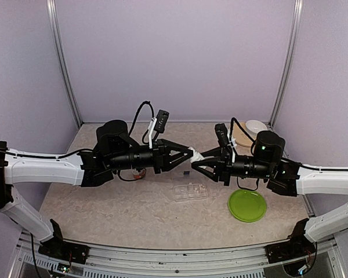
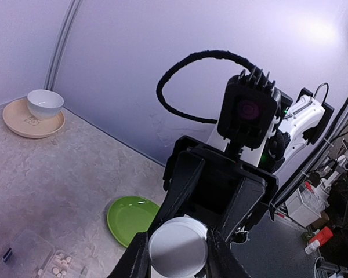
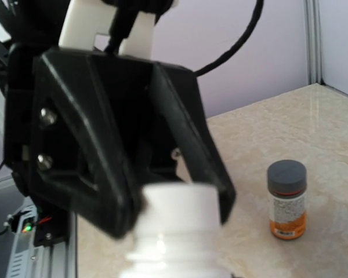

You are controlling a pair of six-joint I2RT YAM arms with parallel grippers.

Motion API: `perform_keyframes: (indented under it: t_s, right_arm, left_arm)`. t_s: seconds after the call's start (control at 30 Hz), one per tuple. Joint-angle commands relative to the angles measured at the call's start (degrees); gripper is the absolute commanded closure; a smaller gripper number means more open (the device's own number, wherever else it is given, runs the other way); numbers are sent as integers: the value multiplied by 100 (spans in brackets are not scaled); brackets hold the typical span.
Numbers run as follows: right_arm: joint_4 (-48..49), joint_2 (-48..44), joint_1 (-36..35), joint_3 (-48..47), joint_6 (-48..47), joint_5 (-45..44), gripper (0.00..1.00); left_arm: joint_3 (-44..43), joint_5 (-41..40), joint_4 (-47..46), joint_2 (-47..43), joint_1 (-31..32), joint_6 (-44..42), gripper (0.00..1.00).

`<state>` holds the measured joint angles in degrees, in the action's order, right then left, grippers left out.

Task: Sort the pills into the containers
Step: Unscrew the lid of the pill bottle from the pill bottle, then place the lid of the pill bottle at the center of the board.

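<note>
A white pill bottle [image 1: 195, 155] hangs in mid-air between both arms, above the table's middle. My right gripper [image 1: 203, 157] is shut on its body. My left gripper [image 2: 178, 255] is shut on its white cap [image 2: 178, 248], one finger on each side. In the right wrist view the bottle [image 3: 177, 231] fills the bottom centre, with the left fingers [image 3: 107, 191] round its cap; my right fingers are out of frame there. The containers, a clear pill organiser [image 1: 190, 191], lie flat on the table below. A few small white pills [image 2: 59, 270] show in one compartment.
A green plate [image 1: 247, 205] lies right of the organiser. A white bowl [image 1: 256, 126] sits on a tan plate [image 1: 242, 138] at the back right. An amber bottle with a grey cap [image 3: 286, 200] stands under the left arm. Purple walls enclose three sides.
</note>
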<state>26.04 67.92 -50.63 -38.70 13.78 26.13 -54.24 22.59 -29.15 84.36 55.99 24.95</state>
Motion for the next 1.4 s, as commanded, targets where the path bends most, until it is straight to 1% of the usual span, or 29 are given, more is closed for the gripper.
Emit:
perform_keyframes:
  t_s: [0.0, 0.2, 0.4, 0.47, 0.53, 0.7, 0.8, 0.97, 1.2, 1.37]
  right_arm:
    - [2, -163, -51, 181, -226, -348, 100]
    - [90, -218, -51, 297, -404, -714, 100]
    - [249, -233, -52, 488, -475, -714, 100]
    - [294, -311, -52, 582, -478, -754, 100]
    - [305, -426, -48, 677, -483, -790, 100]
    - [306, -702, -49, 869, -456, -876, 100]
    - [266, -802, -49, 916, -437, -907, 100]
    - [205, -866, -52, 926, -388, -912, 100]
    - [145, -938, -47, 973, -336, -913, 100]
    - [155, -958, -51, 1047, -264, -885, 100]
  left_arm:
    - [132, -491, -408, -347, -3, 397, 72]
    - [206, -1162, -220, -536, 131, 648, 72]
    - [134, -2175, 893, -583, 233, 433, 71]
    - [314, -2413, 1097, -633, 237, 351, 72]
    - [612, -2680, 1180, -734, 232, 284, 68]
    - [1273, -3298, 1244, -801, 192, 149, 68]
    - [1503, -3503, 1182, -635, 150, 93, 70]
    - [1657, -3760, 1023, -75, 132, 12, 71]
    - [1783, -3956, 783, 674, 89, 1, 72]
    - [1787, -3943, 621, 1099, 53, 27, 74]
